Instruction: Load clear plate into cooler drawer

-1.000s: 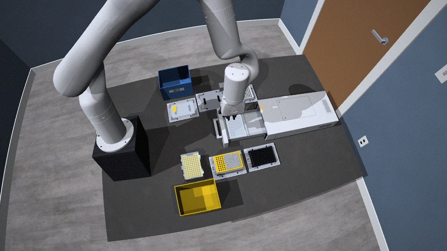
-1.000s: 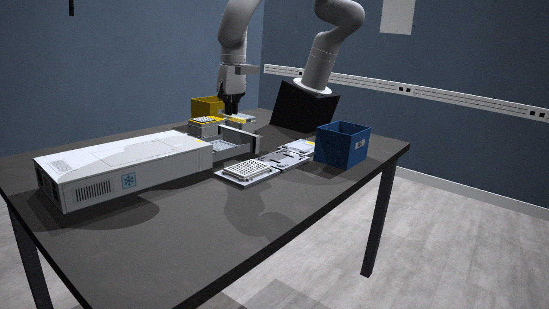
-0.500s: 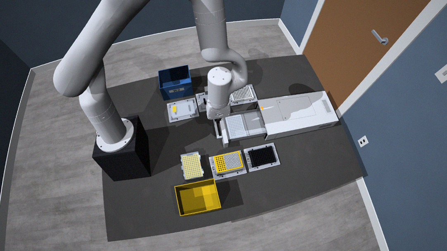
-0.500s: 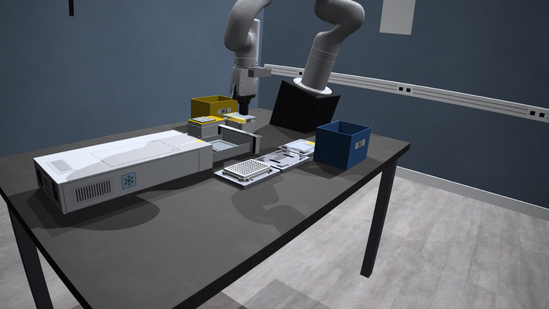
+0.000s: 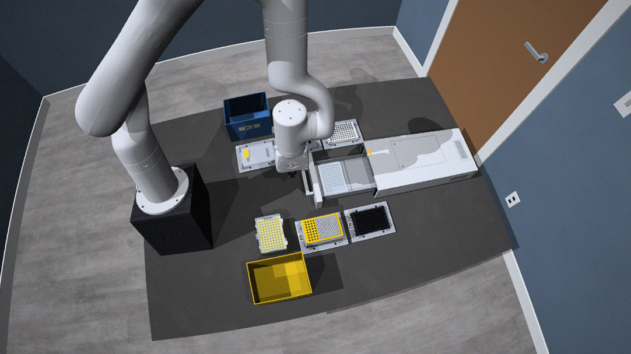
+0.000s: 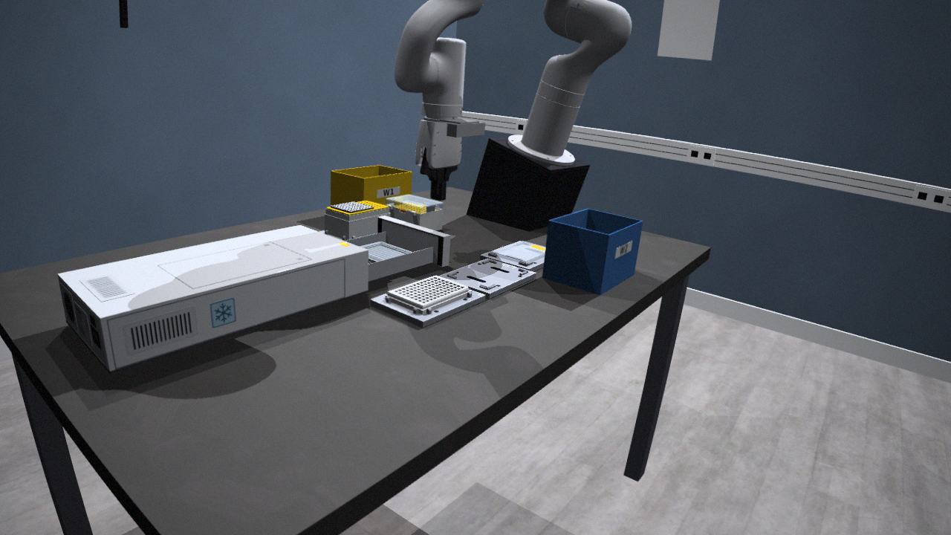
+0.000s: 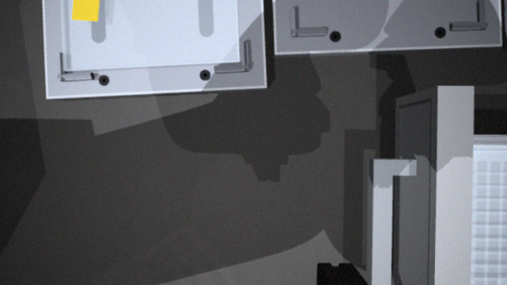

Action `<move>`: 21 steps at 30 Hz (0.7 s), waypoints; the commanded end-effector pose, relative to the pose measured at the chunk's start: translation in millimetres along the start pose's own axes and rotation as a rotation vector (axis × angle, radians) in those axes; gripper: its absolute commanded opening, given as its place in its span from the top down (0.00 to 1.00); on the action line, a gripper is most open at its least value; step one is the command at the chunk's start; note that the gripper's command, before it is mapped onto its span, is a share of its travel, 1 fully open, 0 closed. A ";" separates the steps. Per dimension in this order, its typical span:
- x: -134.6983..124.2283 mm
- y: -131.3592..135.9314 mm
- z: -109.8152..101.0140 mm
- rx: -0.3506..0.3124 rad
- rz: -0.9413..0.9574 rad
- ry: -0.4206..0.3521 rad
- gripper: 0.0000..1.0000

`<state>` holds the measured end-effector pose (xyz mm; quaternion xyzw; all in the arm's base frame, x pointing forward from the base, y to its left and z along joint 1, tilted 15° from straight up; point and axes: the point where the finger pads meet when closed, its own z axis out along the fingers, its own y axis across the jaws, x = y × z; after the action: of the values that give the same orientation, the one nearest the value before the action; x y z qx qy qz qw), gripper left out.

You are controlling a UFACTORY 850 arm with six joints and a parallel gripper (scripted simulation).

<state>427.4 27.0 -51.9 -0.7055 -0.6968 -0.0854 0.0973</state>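
— Near the counter's (image 6: 372, 406) middle, where's the clear plate (image 5: 332, 176)?

— Flat in the drawer (image 5: 355, 172), long side across it. My claw (image 6: 441, 177) is pinched together, empty, hanging just beyond the drawer front (image 5: 313, 180), which I judge I'll push toward the cooler (image 5: 422, 160).

My dark grey bench (image 5: 422, 229) carries the long white cooler (image 5: 422, 160) by the door-side edge, a blue bin (image 5: 246, 114) near the far edge, a yellow bin (image 5: 278, 277) near the opposite edge, and grey nests (image 5: 370, 222) between.
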 end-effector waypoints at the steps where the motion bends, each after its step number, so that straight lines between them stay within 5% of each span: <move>1: 0.2 -0.1 -0.3 -0.022 -0.002 0.002 1.00; 21: 0.3 0.4 23.1 -0.022 -0.002 0.002 1.00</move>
<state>426.6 32.0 -69.7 -0.7056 -0.6966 -0.0926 0.0915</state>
